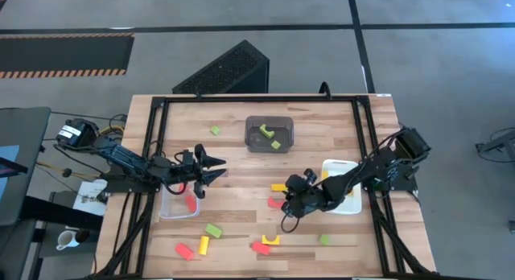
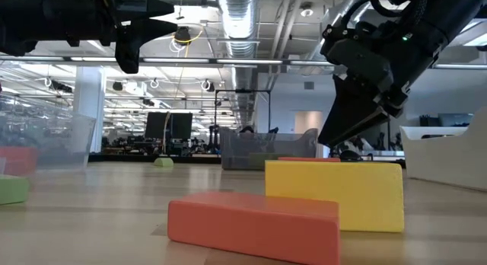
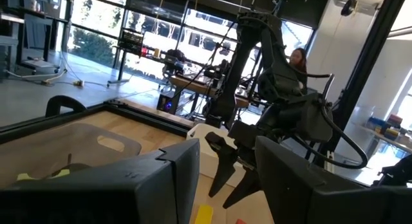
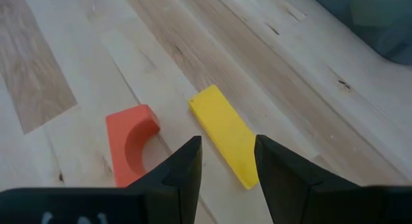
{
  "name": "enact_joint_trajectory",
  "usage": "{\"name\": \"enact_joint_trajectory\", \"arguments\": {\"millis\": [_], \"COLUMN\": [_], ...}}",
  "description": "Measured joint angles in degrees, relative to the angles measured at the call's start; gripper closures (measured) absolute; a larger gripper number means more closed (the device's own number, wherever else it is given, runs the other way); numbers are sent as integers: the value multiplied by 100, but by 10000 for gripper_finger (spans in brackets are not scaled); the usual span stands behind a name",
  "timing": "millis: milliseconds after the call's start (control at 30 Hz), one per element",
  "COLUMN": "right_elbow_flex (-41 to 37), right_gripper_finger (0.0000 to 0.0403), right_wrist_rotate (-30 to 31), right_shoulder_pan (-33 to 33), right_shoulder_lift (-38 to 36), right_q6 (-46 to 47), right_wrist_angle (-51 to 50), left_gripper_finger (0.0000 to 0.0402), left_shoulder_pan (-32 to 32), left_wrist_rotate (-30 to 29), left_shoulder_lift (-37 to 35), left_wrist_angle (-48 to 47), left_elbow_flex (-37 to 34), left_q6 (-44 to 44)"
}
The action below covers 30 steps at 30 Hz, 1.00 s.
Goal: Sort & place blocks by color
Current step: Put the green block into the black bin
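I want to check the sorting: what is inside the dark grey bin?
The dark grey bin holds light green blocks, at least two, seen from above. In the low view its wall hides them, so I cannot tell whether more lie inside.

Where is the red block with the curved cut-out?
In the right wrist view, the red arch block lies on the wooden table, beside the yellow bar, just ahead of the right gripper.
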Motion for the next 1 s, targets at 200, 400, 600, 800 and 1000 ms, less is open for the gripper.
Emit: {"name": "enact_joint_trajectory", "arguments": {"millis": [200,400,600,800,1000], "right_elbow_flex": [0,0,0,0,0], "right_gripper_finger": [239,243,245,246,250], "right_wrist_rotate": [-2,-4,-7,-8,-370], "right_shoulder_pan": [12,15,11,11,11], "right_shoulder_lift": [0,-2,-2,-2,-2], "right_q6": [0,-324,-396,-409,-438], "right_wrist_angle": [198,580,640,638,634], "left_gripper_finger": [263,263,263,263,263], "left_shoulder_pan": [-1,-1,0,0,-1], "left_wrist_rotate": [0,-1,-6,-9,-13], "left_shoulder_lift": [0,0,0,-1,-1], "left_wrist_angle": [-1,-23,-24,-24,-24], "left_elbow_flex": [0,1,0,2,1], "left_q6": [0,1,2,2,2]}}
